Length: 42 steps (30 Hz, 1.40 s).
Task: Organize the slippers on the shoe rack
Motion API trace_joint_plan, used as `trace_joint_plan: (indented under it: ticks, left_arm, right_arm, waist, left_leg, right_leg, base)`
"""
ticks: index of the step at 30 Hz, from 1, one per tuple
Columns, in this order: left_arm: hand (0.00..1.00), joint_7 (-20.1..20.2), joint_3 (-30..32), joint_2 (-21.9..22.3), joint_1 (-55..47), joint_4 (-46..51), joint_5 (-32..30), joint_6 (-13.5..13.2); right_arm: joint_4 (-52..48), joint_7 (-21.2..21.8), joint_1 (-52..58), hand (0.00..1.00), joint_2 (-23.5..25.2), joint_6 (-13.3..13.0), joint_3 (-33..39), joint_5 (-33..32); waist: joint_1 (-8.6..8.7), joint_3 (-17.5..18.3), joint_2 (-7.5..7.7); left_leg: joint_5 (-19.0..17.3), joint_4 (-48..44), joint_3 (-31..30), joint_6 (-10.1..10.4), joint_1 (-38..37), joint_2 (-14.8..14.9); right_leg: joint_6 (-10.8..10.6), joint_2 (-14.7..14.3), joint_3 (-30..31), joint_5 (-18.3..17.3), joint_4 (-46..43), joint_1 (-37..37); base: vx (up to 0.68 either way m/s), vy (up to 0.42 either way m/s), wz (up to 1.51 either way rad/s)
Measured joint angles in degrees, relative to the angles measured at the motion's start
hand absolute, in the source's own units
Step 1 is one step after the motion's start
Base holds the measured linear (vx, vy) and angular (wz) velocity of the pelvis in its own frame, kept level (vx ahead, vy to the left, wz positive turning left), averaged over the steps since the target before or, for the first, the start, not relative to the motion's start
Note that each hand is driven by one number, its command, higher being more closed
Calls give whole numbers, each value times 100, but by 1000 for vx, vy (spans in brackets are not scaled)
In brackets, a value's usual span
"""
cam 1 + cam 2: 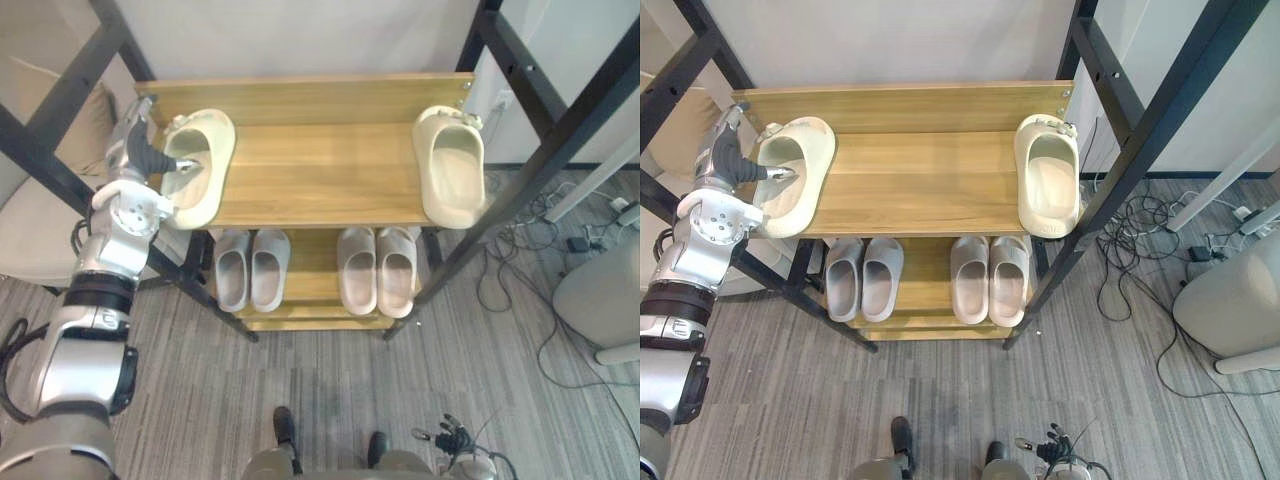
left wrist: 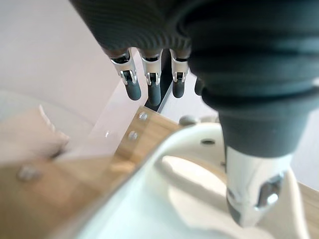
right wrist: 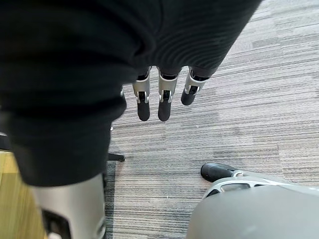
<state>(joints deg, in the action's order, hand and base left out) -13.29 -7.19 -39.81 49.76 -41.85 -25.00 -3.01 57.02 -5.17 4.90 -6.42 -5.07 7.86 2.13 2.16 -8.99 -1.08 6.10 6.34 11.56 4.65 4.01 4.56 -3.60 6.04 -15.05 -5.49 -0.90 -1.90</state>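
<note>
Two cream slippers lie on the top board of the wooden shoe rack [image 1: 320,170]. One slipper [image 1: 215,135] is at the left end, the other [image 1: 452,165] at the right end with its heel at the front edge. My left hand [image 1: 135,150] straddles the left slipper's outer wall [image 2: 174,199]. Its thumb [image 2: 254,184] is down inside the opening, and its straight fingers [image 2: 152,89] hang past the rack's left edge. My right hand [image 3: 162,99] hangs low over the carpet with its fingers straight, holding nothing.
On the lower shelf stand two pairs of grey slippers [image 1: 250,268] [image 1: 378,268]. Black metal posts [image 1: 545,150] slant on both sides of the rack. Cables [image 1: 520,260] and a grey rounded unit [image 1: 600,290] lie to the right, and a beige cushion [image 1: 40,220] to the left.
</note>
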Motion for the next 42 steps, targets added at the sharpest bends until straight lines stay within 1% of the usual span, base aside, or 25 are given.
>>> trace_joint_plan:
  ticks: [2, 3, 11, 16, 21, 25, 31, 33, 38, 39, 41, 42]
  left_arm:
    - [0, 1, -38, 0, 26, -22, -31, 21]
    - [100, 1, -75, -2, 96, -50, -77, 55]
    - [100, 4, -151, 0, 345, -184, -71, 101]
    - [100, 3, -186, 19, 487, -282, -53, 99]
    - [100, 7, -400, 40, 620, -392, 51, 99]
    - [100, 5, -401, 138, 622, -392, 113, 95]
    - [100, -23, -404, 412, 622, -329, 273, 96]
    - [100, -25, -428, 569, 622, -211, 283, 95]
    - [100, -135, -645, 908, 638, -44, 385, 85]
    - [100, -164, -745, 1053, 705, -44, 388, 85]
    - [100, -163, -817, 1115, 760, -45, 388, 83]
    - [100, -163, -857, 1228, 813, -46, 390, 82]
  right_arm:
    - [-4, 0, 1, 0, 1, -3, 0, -1]
    - [-3, -2, 3, 0, -4, -2, 0, -1]
    - [-49, -9, -24, 0, 7, -3, 0, -3]
    - [-228, -44, -64, 0, 149, -13, -7, -12]
    - [-209, -37, -168, 0, 369, -5, -23, -50]
    - [-207, -44, -184, 0, 378, -5, -20, -59]
    - [-189, -47, -205, 0, 402, 6, 2, -73]
    - [-177, -46, -213, 0, 402, 25, 21, -100]
    - [-129, -49, -269, 0, 403, 53, 49, -105]
    - [-126, -50, -278, 0, 402, 59, 51, -109]
    - [-113, -50, -278, 0, 401, 60, 64, -111]
    - [-113, -56, -288, 0, 406, 60, 100, -150]
  waist:
    - [1, 0, 0]
    - [-27, -1, -2]
    - [-45, -5, -1]
    - [-7, -5, -1]
    - [38, -5, -1]
    - [69, -5, -1]
    - [106, -5, -2]
    - [111, -5, -2]
    - [205, -1, -8]
    - [215, -1, -11]
    - [234, -1, -13]
    - [276, -1, -17]
  left_leg:
    - [-5, 0, 28, 7, 0, 4]
    - [-12, 0, 46, 16, 5, 9]
    - [-14, 0, 120, 19, 65, 9]
    - [-13, -1, 211, 19, 44, 9]
    - [-13, -2, 217, 19, 17, 7]
    - [-13, -2, 219, 19, -7, -1]
    - [-13, -1, 214, 18, -59, -2]
    - [-13, -1, 210, 18, -63, -2]
    - [-12, -18, 215, 17, -92, -8]
    - [-12, -30, 216, 17, -95, -8]
    - [-11, -31, 224, 17, -97, -7]
    - [-11, -31, 245, 17, -106, -8]
  right_leg:
    - [0, 0, 13, 0, 3, 8]
    - [0, -1, 28, 0, 2, 26]
    - [-1, 7, 54, 1, -13, 89]
    - [0, 12, 129, 2, -32, 103]
    - [0, 17, 146, 3, -48, 103]
    - [1, 30, 156, 2, -63, 92]
    - [1, 34, 156, 3, -75, 84]
    - [1, 34, 153, 3, -76, 80]
    - [1, 38, 169, 5, -75, 61]
    - [2, 36, 171, 5, -74, 60]
    - [4, 36, 178, 7, -74, 61]
    - [10, 37, 197, 11, -74, 62]
  base:
    - [4, 2, -6]
    - [4, 1, -6]
    - [1, 2, -3]
    - [7, -1, -8]
    - [-2, -1, -2]
    - [-2, 0, -1]
    - [-24, 4, 0]
    - [0, 0, 0]
    - [-1, 1, -1]
    - [0, 0, 0]
    - [-3, 2, -2]
    - [-4, 5, -4]
